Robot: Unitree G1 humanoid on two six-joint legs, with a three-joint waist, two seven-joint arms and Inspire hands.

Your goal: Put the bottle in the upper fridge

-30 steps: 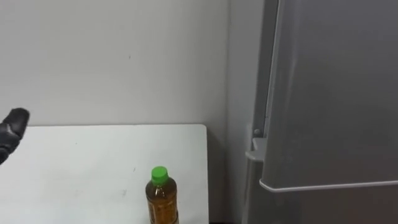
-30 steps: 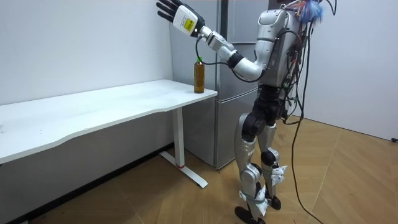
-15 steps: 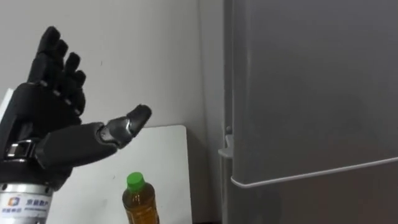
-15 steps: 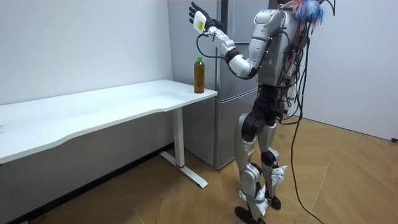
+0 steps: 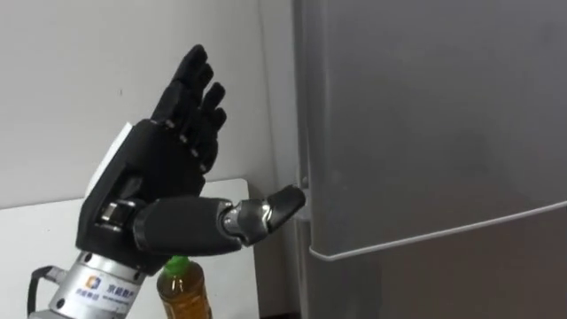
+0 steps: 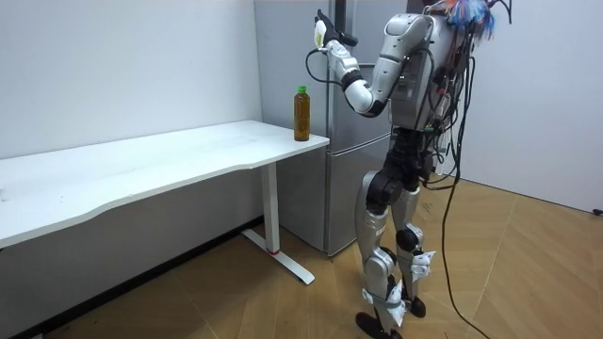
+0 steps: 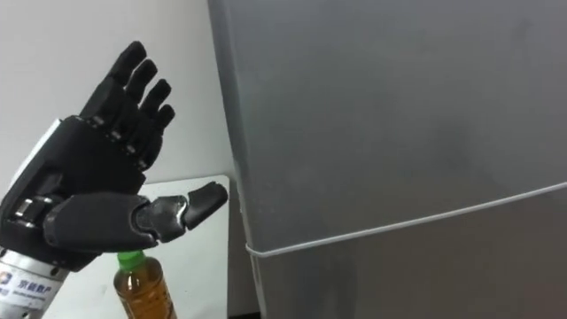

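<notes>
Since the upper door of the fridge [image 5: 425, 133] is shut and the bottle is not in hand, I judge the coming move turns on the door edge first. My left hand [image 5: 168, 190] is up against the fridge's table-side edge, fingers straight and spread, holding nothing. Its thumb [image 5: 285, 200] points at the door edge just above the seam [image 5: 425, 237] between the upper and lower doors; I cannot tell whether it touches. The bottle [image 5: 182, 291] stands upright, green cap up, on the table [image 6: 141, 160] corner nearest the fridge, directly below the hand. Long axis vertical. So from the palm, the door edge lies sideways toward the fridge and the bottle lies straight down. The left arm is the nearer one for both.
</notes>
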